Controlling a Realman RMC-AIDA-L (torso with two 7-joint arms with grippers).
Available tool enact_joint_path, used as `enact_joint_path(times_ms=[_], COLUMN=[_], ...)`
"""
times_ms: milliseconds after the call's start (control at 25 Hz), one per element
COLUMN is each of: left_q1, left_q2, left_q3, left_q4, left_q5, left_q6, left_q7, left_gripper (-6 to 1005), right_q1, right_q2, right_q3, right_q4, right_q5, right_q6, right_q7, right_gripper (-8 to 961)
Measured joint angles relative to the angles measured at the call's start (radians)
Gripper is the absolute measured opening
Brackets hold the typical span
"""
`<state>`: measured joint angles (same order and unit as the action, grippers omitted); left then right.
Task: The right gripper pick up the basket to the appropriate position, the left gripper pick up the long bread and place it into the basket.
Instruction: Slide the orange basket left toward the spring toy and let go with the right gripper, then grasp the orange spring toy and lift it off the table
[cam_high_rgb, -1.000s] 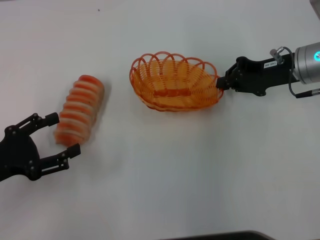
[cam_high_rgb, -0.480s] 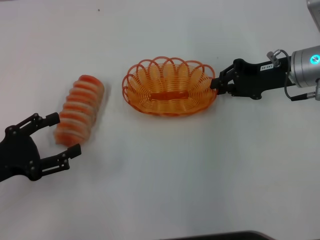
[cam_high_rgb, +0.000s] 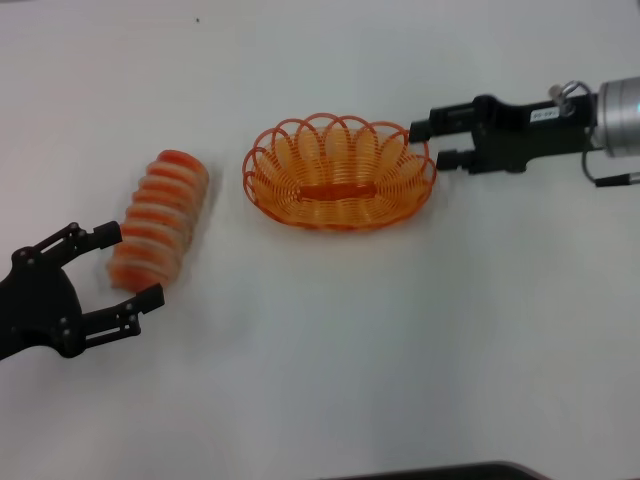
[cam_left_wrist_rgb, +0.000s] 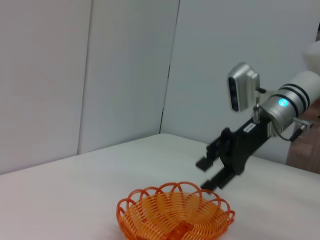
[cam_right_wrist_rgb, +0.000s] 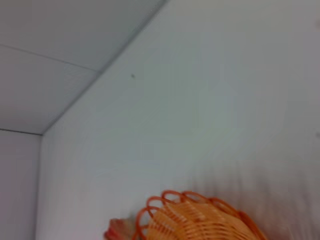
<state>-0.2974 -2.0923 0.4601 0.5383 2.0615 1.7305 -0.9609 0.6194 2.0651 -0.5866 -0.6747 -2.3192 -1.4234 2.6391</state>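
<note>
While both arms reach over the white table, the scene reads from the near edge outward as follows.

Left gripper: nearest in the head view, low on the robot's left; its two black fingers are spread apart and hold nothing, with the near end of the bread just between the fingertips.

Long bread: lying on the table beside and beyond the left gripper, cream-white with orange-red ridges, slanting away from the robot; it sits apart from the basket, on the basket's left.

Basket: resting flat on the table near the middle, beyond the bread; its inside holds nothing. The left wrist view shows it standing on the tabletop, and its looped rim also shows in the right wrist view.

Right gripper: farthest back, on the robot's right, at the basket's right end; its fingers are parted and released, clear of the rim. In the left wrist view it hangs above the basket.
</note>
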Motion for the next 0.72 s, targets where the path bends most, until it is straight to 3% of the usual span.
enact_joint_path(times_ms=[80, 400, 600, 720], left_q1=[-0.002, -0.014, -0.015, -0.011], left_q2=[0.000, -0.001, -0.002, 0.000], left_q3=[-0.001, -0.008, -0.008, -0.008], left_q4=[-0.001, -0.019, -0.028, -0.038], left_q5=[0.000, 0.000, 0.003, 0.004], left_q6=[-0.001, -0.001, -0.006, -0.012], left_q7=[-0.002, -0.019, -0.039, -0.055], left_gripper=[921, 920, 920, 920], right_q1=[-0.019, -0.111, -0.142, -0.173], right_q2=[-0.016, -0.071, -0.073, -0.045], right_q3=[0.007, 0.019, 0.004, 0.004], right_q4=[-0.012, -0.041, -0.067, -0.091], right_q5=[0.071, 0.337, 0.281, 0.240], right_q6=[-0.020, -0.203, -0.243, -0.252], right_q7=[-0.095, -0.666, -1.007, -1.233], right_gripper=[598, 825, 828, 830])
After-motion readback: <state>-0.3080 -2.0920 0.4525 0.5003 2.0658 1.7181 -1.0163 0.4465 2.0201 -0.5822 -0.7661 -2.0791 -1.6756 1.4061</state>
